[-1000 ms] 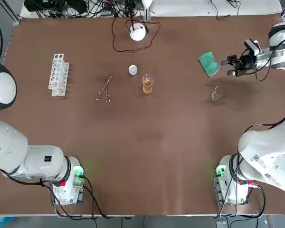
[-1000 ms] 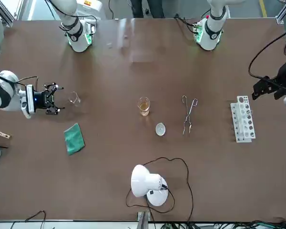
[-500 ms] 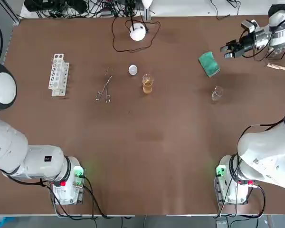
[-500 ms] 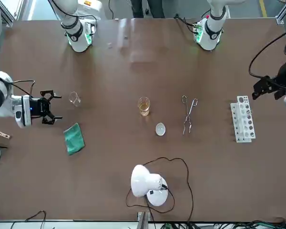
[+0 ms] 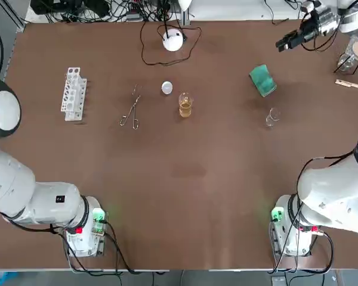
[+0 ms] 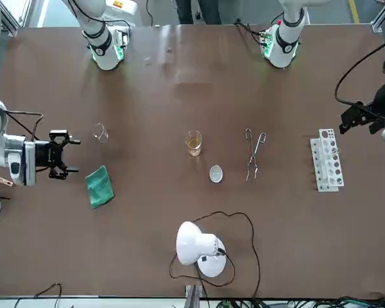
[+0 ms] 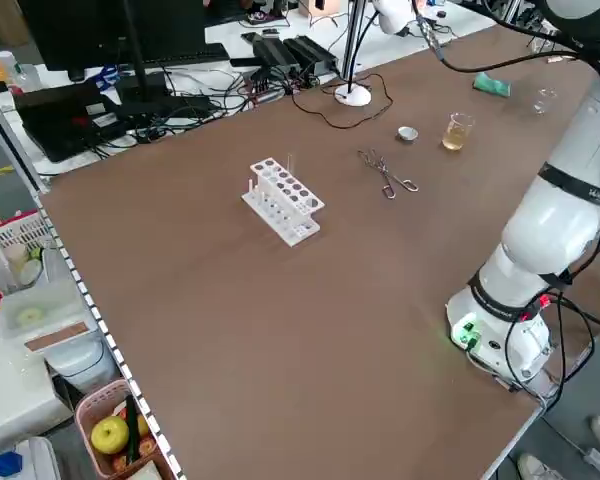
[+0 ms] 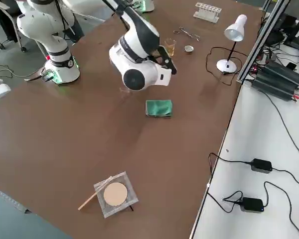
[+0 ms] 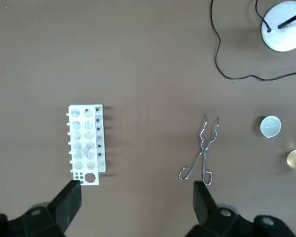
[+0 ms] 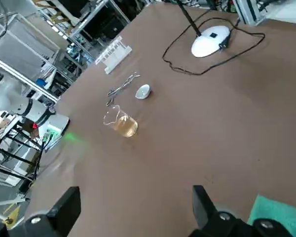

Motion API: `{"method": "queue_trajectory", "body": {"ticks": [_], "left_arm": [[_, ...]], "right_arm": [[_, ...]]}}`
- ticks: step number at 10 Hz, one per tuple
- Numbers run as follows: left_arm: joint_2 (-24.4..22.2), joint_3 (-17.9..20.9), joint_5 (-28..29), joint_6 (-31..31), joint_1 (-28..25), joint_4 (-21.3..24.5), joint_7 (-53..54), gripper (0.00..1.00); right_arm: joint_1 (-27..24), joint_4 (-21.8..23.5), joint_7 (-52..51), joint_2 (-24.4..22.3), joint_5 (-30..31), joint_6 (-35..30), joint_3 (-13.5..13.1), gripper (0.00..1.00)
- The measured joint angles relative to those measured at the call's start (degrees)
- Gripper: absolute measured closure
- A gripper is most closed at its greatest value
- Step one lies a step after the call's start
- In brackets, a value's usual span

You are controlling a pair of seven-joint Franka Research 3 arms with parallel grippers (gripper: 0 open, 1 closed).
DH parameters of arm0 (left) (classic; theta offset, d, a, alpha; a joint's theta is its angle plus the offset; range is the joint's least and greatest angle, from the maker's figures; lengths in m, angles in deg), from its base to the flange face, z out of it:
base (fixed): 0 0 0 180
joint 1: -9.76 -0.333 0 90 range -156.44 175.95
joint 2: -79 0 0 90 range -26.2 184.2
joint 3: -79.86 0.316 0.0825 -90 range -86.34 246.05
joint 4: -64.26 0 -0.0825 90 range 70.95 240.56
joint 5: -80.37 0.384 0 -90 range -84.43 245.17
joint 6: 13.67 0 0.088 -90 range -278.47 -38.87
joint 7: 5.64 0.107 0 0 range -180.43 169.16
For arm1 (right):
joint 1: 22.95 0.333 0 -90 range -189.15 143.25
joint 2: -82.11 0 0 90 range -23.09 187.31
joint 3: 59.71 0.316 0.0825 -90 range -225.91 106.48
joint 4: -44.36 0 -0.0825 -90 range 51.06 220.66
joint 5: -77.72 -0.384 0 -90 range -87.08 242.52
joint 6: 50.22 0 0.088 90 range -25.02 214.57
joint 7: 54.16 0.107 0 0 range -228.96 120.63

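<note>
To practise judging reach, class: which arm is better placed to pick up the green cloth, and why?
Right. The open right gripper hovers close beside the green cloth. The left gripper hangs by the test tube rack on the opposite side, far from the cloth.

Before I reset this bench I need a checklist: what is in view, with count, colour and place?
table: 1, brown, bears everything
test tube rack: 1, white, robot's left side
tongs: 1, metal, left of centre
small dish: 1, white, between tongs and filled beaker
filled beaker: 1, clear with amber liquid, centre
desk lamp: 1, white with black cord, far edge
cloth: 1, green, right side
empty beaker: 1, clear, near the cloth
mesh pad: 1, grey with tan disc, right edge
wooden peg: 1, tan, by the pad
left gripper: 1, black, open, over the rack's end
right gripper: 1, black, open, beside the cloth
</note>
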Motion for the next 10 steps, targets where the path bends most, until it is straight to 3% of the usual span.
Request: {"method": "queue_trajectory", "body": {"ticks": [5, 10], "left_arm": [[0.0, 0.0, 0.0, 0.0, 0.0, 0.0, 0.0, 0.00], [0.0, 0.0, 0.0, 0.0, -0.1, 0.0, 0.0, 0.00]], "right_arm": [[3.4, -3.4, 21.0, -0.4, 5.2, 1.5, 0.0, 0.00], [6.6, -6.0, 42.8, -4.5, 19.1, 4.2, 0.0, 0.00]]}}
